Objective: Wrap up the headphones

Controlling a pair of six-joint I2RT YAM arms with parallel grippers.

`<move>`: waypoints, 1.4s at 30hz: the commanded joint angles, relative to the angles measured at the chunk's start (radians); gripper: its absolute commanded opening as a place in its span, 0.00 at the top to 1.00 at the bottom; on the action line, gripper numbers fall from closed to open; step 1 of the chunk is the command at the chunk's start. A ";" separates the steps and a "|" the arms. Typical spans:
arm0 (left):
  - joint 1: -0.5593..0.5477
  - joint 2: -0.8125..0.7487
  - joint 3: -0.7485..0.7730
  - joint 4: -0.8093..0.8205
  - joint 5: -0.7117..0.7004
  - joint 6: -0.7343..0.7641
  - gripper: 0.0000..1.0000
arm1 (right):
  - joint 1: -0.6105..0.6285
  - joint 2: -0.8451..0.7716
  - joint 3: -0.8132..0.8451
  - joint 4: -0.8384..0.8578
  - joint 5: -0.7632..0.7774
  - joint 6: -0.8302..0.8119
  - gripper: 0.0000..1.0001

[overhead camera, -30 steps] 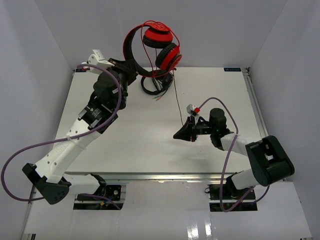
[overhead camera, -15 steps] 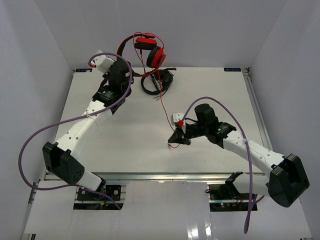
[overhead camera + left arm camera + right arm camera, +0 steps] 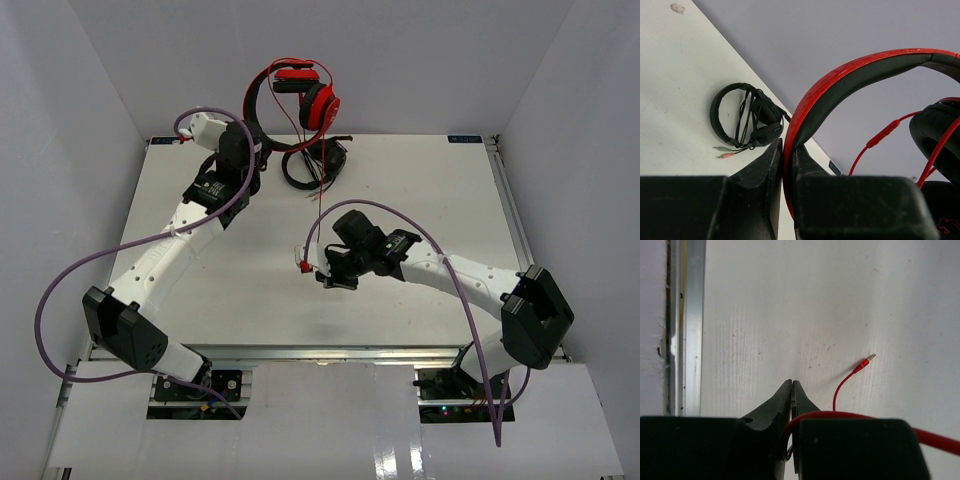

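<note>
The red headphones hang in the air at the back wall, above the table's far edge. My left gripper is shut on their red headband, which runs up between the jaws in the left wrist view; a black-padded ear cup shows at the right. The thin red cable runs down from the cups to my right gripper, which is shut on it near mid-table. In the right wrist view the cable loops out of the shut jaws and its plug hangs free above the table.
Black headphones with a black cable lie on the table at the far edge, under the red ones; they also show in the left wrist view. A metal rail borders the table. White walls enclose the back and both sides.
My right gripper has moved left across the table with the cable held in it. The left gripper still holds the headphones aloft; they have dropped lower and turned a little.
</note>
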 commanded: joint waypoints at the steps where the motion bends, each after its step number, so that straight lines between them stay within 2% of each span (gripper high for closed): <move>1: 0.001 -0.019 0.066 0.053 0.022 -0.045 1.00 | 0.073 -0.002 0.066 -0.079 0.140 -0.100 0.92; 10: 0.007 0.059 0.081 0.063 0.001 0.044 1.00 | 0.170 -0.043 0.041 -0.182 0.141 -0.198 0.92; 18: 0.008 0.096 0.050 0.099 -0.009 0.185 1.00 | 0.195 -0.097 0.025 -0.253 0.162 -0.265 0.92; 28: 0.007 0.131 -0.128 0.161 -0.031 0.376 1.00 | 0.186 -0.167 0.050 -0.286 0.375 -0.341 0.92; 35: 0.008 0.129 -0.201 0.190 -0.031 0.354 1.00 | 0.175 -0.208 0.031 -0.294 0.355 -0.342 0.92; 42: 0.011 0.086 -0.200 0.181 0.081 0.199 1.00 | 0.158 -0.241 -0.031 -0.293 0.274 -0.330 0.92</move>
